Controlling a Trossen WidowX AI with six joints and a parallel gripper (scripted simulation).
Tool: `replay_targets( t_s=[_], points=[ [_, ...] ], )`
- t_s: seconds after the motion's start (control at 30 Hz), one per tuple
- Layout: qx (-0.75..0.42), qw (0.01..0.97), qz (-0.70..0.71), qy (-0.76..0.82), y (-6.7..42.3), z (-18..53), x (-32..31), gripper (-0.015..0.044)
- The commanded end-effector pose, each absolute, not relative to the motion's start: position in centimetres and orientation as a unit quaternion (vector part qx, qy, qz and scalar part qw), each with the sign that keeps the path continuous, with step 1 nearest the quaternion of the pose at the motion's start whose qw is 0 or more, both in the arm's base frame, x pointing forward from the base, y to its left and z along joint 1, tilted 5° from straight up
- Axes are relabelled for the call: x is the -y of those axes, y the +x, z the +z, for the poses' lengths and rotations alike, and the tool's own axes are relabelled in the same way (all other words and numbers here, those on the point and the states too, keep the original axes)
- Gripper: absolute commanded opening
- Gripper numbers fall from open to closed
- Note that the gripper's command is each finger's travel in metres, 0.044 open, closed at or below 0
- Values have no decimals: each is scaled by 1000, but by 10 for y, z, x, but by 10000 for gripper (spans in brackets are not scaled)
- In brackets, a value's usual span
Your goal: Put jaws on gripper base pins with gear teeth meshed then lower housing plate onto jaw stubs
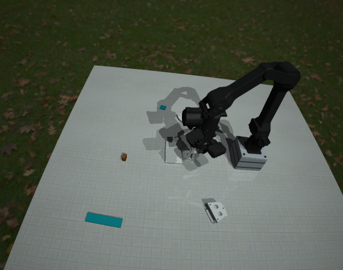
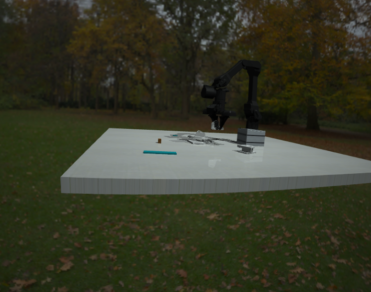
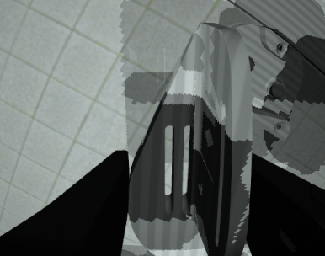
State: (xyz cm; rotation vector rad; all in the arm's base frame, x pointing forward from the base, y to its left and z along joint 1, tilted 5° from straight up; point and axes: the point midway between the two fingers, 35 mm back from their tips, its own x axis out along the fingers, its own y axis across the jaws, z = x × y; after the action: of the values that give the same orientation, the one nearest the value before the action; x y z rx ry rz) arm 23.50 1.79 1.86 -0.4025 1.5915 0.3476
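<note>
The end effector [image 1: 198,150] [image 2: 217,126] [image 3: 179,161] pinches a pale slotted jaw [image 2: 214,124] [image 3: 178,150] above the table [image 1: 153,237] [image 2: 218,185], inward from its right edge. A white two-holed part [image 1: 214,212] [image 2: 246,149] lies nearer the front edge, well apart from the small orange block [image 1: 124,156] [image 2: 159,140] toward the left edge.

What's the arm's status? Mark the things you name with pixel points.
Gripper [image 1: 193,152] [image 2: 217,128] shut on slotted jaw [image 2: 214,124] [image 3: 237,108], held above the table [image 1: 147,240] [image 2: 120,168]. Housing plate [image 1: 217,210] [image 2: 245,148] off to the side, unplaced.

Matte-black robot arm [image 1: 246,82] [image 2: 231,74] with chunky angular links, rounded joint housings and a dark tapered-finger pincer [image 2: 218,126] [image 3: 179,161].
</note>
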Motion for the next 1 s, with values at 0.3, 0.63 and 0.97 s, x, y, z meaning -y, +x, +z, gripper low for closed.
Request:
replay_targets(
  t_s=[0.3, 0.63, 0.97],
  points=[
    [-723, 689, 8, -44, 225, 18, 2, 134],
    [-720, 689, -76, 36, 219, 18, 13, 134],
    [-720, 689, -76, 36, 219, 18, 13, 134]
  ],
)
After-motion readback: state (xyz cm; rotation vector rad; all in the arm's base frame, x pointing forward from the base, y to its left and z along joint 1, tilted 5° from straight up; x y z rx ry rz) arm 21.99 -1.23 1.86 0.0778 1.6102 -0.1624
